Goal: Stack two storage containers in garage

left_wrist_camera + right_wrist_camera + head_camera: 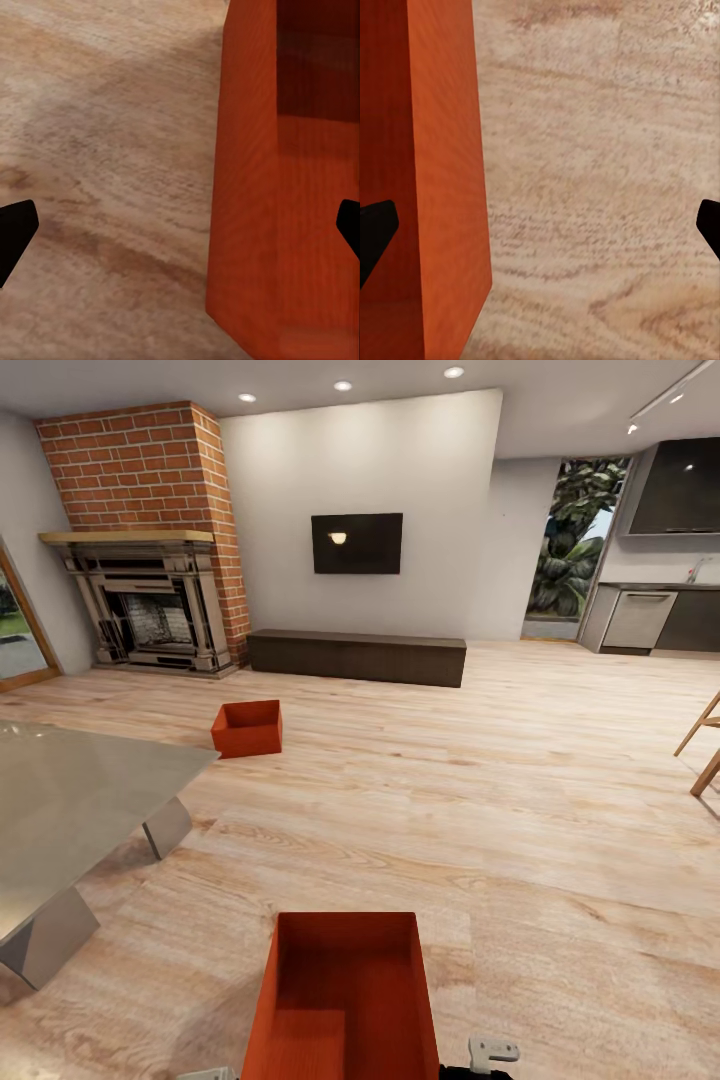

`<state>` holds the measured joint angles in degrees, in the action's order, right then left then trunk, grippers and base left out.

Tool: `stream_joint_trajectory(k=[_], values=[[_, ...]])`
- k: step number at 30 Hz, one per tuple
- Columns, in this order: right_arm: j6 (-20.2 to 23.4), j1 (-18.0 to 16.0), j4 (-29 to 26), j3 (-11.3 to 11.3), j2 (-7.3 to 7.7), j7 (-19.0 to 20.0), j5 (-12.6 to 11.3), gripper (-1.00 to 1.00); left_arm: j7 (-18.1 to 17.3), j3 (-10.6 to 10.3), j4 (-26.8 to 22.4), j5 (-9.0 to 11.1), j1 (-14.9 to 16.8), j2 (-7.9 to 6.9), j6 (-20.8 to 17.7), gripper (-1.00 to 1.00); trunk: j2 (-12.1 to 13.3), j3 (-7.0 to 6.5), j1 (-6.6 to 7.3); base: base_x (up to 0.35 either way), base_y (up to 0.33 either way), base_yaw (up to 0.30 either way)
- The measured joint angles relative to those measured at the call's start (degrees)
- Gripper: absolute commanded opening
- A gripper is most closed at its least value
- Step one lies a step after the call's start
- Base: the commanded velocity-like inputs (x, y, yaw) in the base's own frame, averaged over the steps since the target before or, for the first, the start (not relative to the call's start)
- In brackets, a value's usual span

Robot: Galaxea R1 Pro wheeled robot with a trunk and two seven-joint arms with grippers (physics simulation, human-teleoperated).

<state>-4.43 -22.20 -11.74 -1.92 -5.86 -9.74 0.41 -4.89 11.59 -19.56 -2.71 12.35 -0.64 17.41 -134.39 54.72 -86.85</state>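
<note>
Living room with light wood floor (520, 780), brick fireplace (150, 540) and wall TV (356, 543); the garage is not reached.

Near bin (345, 1000): sits directly between the two end effectors, open top up. In the left wrist view its wall (277, 187) stands between the spread fingertips of the left end effector (180, 232), toward the inner tip. In the right wrist view the opposite wall (431, 172) stands likewise within the right end effector (540, 232). Both end effectors are wide open; neither grips anything. I cannot tell whether the bin rests on the floor or is borne up by the arms.

Far bin (247, 727): on the floor well ahead of the left end effector, beyond the corner of the glass worktop (70, 800), short of the fireplace.

Risks, as judged:
- Each wall sits off-centre in its open fingers. Closing from here may let one tip push the thin wall before the other meets it, skewing or sliding the bin.
- Uneven closing between sides may tilt the bin; a tilted lift invites a slip during transport.
- Thin plain walls offer little purchase; a shallow pinch near the rim may let go once the base moves.
- The worktop corner lies near the path to the far bin; a wide turn with a load could strike it.
</note>
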Motion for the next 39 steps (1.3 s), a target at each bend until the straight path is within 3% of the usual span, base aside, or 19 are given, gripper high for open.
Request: stream_joint_trajectory(k=[39], values=[[0.0, 0.0, 0.05, 0.0, -0.11, 0.0, 0.06, 1.0, 0.01, -0.04, 0.0, 0.0, 0.0, 0.26, 0.0, 1.0, 0.0, 0.0, 0.0, 0.0, 0.0, 0.0]])
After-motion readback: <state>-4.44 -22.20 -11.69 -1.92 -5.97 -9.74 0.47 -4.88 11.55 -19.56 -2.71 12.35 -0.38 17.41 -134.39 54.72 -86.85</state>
